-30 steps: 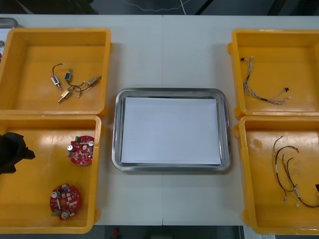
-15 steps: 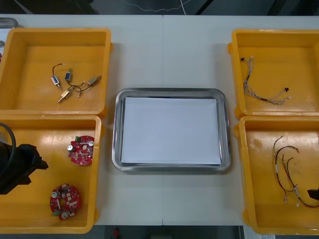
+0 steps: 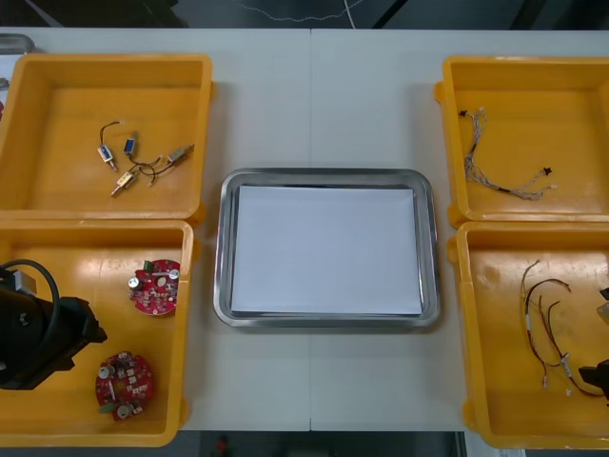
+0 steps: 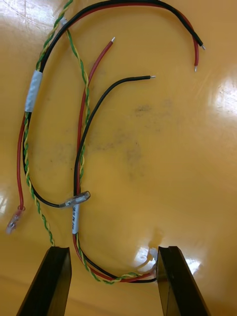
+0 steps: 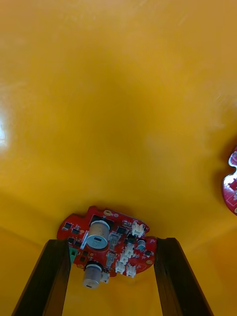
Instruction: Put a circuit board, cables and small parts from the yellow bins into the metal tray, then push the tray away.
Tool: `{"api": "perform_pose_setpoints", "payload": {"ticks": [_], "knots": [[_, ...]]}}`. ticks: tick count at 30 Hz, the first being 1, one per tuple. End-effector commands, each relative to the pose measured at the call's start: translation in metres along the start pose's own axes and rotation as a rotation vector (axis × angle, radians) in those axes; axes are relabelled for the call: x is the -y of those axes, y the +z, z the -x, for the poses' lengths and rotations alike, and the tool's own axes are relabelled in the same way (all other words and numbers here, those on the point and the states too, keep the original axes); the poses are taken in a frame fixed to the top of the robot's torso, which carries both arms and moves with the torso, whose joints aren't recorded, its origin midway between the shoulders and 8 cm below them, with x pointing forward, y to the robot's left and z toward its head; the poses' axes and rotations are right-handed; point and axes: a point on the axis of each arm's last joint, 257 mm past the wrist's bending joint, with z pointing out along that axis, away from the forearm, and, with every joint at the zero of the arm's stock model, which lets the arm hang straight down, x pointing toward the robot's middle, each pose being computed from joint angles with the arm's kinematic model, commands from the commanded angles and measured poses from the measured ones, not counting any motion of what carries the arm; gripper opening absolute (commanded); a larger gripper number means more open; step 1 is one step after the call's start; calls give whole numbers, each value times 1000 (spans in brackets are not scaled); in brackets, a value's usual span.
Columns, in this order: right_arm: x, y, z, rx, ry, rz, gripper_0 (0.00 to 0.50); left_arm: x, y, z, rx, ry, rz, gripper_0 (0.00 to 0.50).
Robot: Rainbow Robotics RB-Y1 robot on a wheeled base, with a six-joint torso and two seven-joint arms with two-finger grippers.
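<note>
**Item 1: round red circuit board** [image 5: 106, 247]. The upper face carries a silver cylinder, white connectors and small black chips. The outline is notched, not a clean circle.
- Location: on the floor of the near-left yellow plastic bin [image 3: 57, 257], towards its near end. A second red board [image 3: 155, 287] lies farther in, well apart.
- Handling (judged): stiff, light, and fragile on its populated face. Best taken across opposite rim edges, keeping the pads off the tall cylinder and connectors. It may skate on the glossy bin floor if nudged.
- Left gripper [image 5: 111, 242]: fingers spread wide, one on each side of the board. No contact can be made out.

**Item 2: loose cable bundle** [image 4: 79, 148]. It has red and black leads, a twisted green-and-yellow pair, white sleeve bands and bare wire tips.
- Location: near-right yellow plastic bin [image 3: 495, 381].
- Handling (judged): limp, light and prone to snagging, and the long ends will trail. Best taken at the low loop where the strands run together.
- Right gripper [image 4: 113, 249]: fingers spread. That loop lies between them and runs up against one finger's inner side.

**Other stock:**
- Small metal parts [image 3: 138, 157], with short leads, in the far-left bin.
- Thin pale cable [image 3: 500, 167] in the far-right bin.

**Destination: shiny metal tray with a white inside** [image 3: 225, 286]. It sits between the bins, and none of the items is in it yet.
</note>
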Motion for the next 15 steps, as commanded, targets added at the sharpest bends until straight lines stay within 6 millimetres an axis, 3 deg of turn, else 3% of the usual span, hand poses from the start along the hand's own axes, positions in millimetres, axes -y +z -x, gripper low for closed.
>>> {"api": "perform_pose_setpoints", "payload": {"ticks": [1,9,15], "knots": [[-2,2,-4,-19,-60,-5,500,-7,9,-19,-24,-24,-3,500],[-4,18,-11,-4,-46,-3,500,-12,18,-29,-35,-22,1,500],[-2,19,-13,-8,-51,-11,500,-13,27,-36,-43,-22,12,500]]}}
